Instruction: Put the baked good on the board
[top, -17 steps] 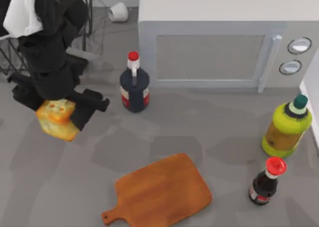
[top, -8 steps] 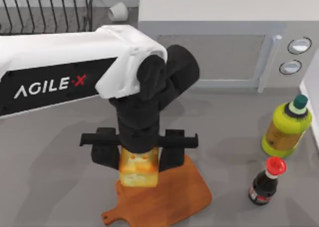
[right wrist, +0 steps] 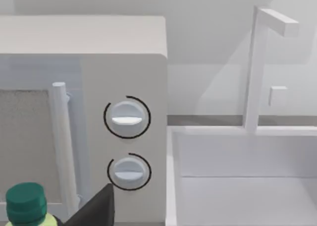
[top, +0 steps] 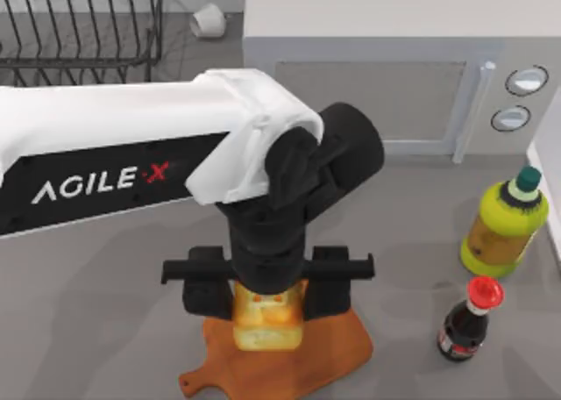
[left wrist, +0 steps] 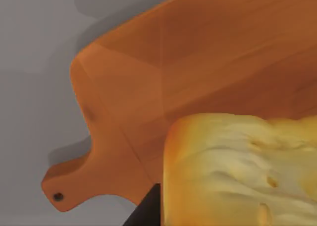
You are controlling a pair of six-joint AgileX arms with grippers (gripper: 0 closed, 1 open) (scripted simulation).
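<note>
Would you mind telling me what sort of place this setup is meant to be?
Most likely a rendered kitchen counter: a microwave stands at the back, a wire dish rack sits at the far left, and a sink with a tap is beside the microwave.

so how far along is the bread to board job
Pickup looks done: the left gripper is shut on the bread chunk. In hand: it holds the chunk over the wooden cutting board, and the left wrist view shows the board beneath it. Left: lower, release and pull away. Whether the bread touches the board can't be told.
</note>
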